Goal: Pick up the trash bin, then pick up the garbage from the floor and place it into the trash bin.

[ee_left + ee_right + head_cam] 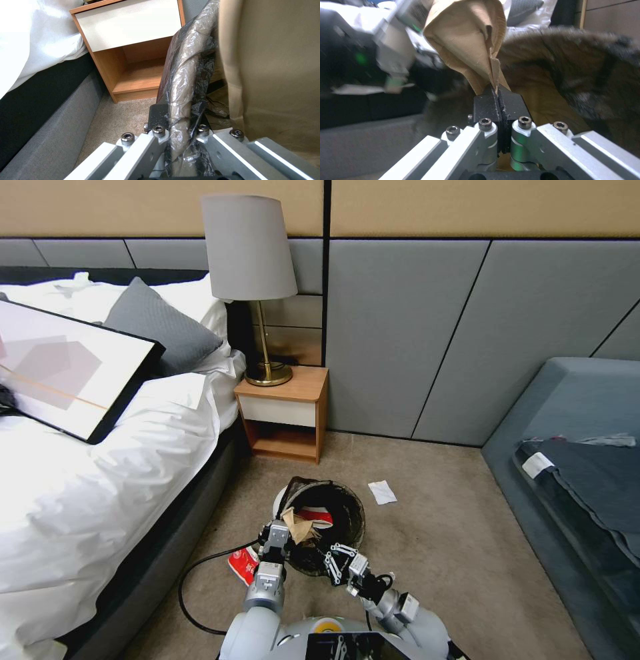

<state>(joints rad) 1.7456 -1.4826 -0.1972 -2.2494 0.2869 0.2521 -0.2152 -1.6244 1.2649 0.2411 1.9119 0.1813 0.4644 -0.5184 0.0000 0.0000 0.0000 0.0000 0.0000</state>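
The robot is carrying the trash bin (327, 517) in front of its torso, the left gripper (275, 532) pinching the near rim at about 8 o'clock of the bin's mouth so the opening is tilting toward the working arm. The left wrist view is showing those fingers (156, 117) clamped together over the liner-wrapped rim (186, 82).

The right gripper (328, 560), coming in from about 5 o'clock of the bin, is clamped on a corner of a crumpled brown paper bag (470, 37), its pads (485, 107) pressed flat on the paper. The bag is hanging over the near-left part of the bin's mouth, seemingly held there so a release would drop it inside. A red-and-white packet (313, 515) is already lying in the bin.

Litter is still waiting on the carpet: another red packet (244, 565) at about 7 o'clock of the bin, beside a black cable (193, 580), and a white paper scrap (382, 491) at about 2 o'clock, toward the back wall.
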